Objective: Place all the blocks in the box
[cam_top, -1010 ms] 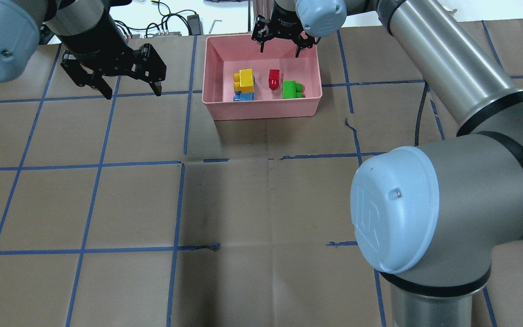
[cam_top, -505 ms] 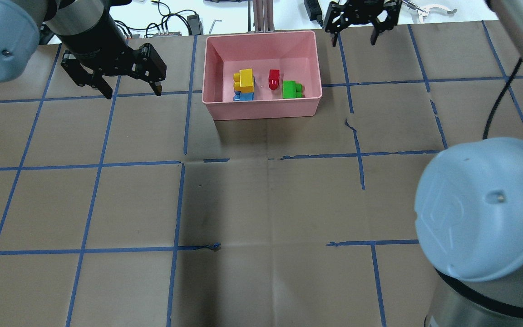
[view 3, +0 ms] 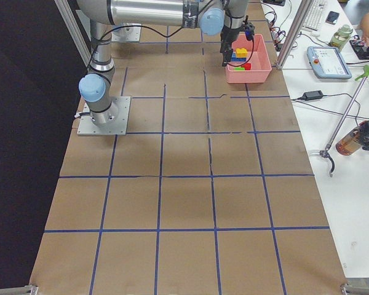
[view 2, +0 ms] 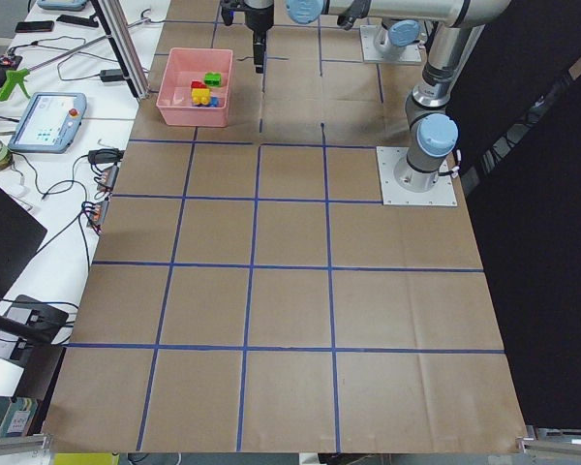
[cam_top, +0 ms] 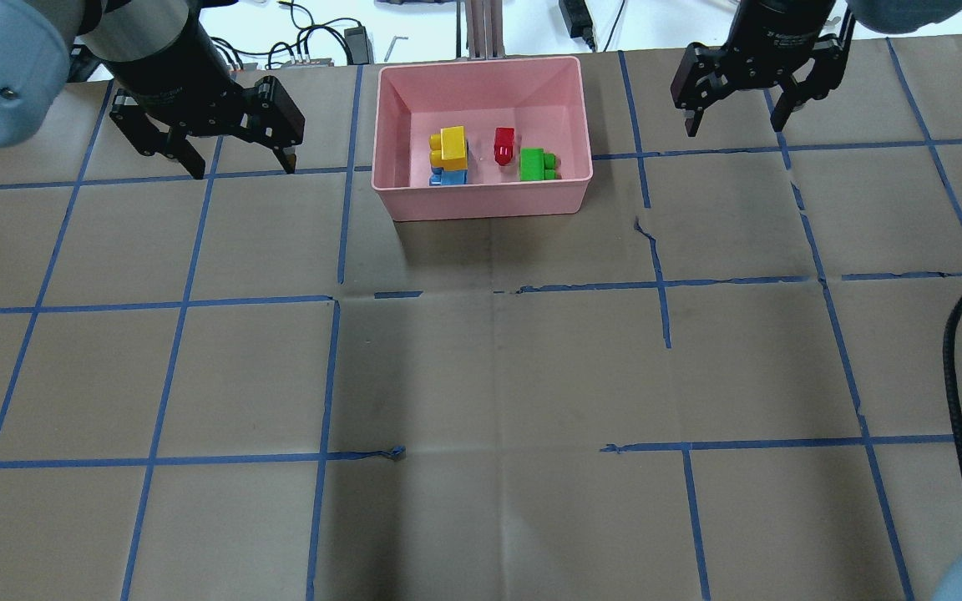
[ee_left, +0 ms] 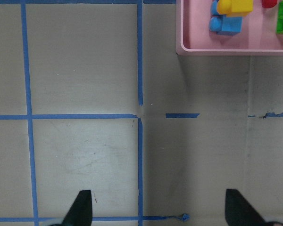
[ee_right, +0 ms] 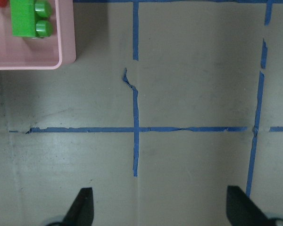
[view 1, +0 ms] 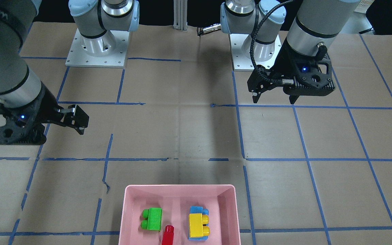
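Note:
The pink box [cam_top: 481,200] stands at the far middle of the table. In it lie the yellow block [cam_top: 452,143] stacked on the blue block [cam_top: 448,177], the red block [cam_top: 503,145] and the green block [cam_top: 534,164]. My left gripper [cam_top: 244,171] is open and empty, to the left of the box. My right gripper [cam_top: 734,129] is open and empty, to the right of the box. The left wrist view shows open fingertips [ee_left: 80,207] with the box's corner [ee_left: 226,48] ahead. The right wrist view shows the box's corner [ee_right: 66,47] and the green block [ee_right: 28,19].
The table is brown paper with a blue tape grid [cam_top: 331,296]. Cables and a power supply [cam_top: 356,37] lie beyond the far edge. A black cable [cam_top: 961,376] hangs at the right. An aluminium post [cam_top: 481,25] stands behind the box.
My right gripper has moved from over the box's far edge to the right, clear of the box. The left gripper and the blocks have not moved.

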Tool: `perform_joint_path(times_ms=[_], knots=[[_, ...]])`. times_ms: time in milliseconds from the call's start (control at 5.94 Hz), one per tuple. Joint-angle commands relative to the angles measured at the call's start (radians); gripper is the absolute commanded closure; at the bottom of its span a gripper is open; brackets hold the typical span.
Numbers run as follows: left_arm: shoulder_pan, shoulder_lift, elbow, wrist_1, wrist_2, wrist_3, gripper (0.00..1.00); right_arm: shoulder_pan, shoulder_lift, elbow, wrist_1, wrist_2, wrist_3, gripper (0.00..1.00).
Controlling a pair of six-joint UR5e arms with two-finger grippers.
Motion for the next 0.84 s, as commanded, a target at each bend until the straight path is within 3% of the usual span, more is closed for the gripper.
perform_joint_path(times_ms=[0,673], knots=[[0.005,0.002,-0.001,-0.003,0.0,0.0,0.0,0.046,-0.121,0.037,0.087,-0.036,0.077,0.0],[0.005,0.002,-0.001,-0.001,-0.001,0.0,0.0,0.05,-0.115,0.051,0.08,-0.021,0.067,0.0]])
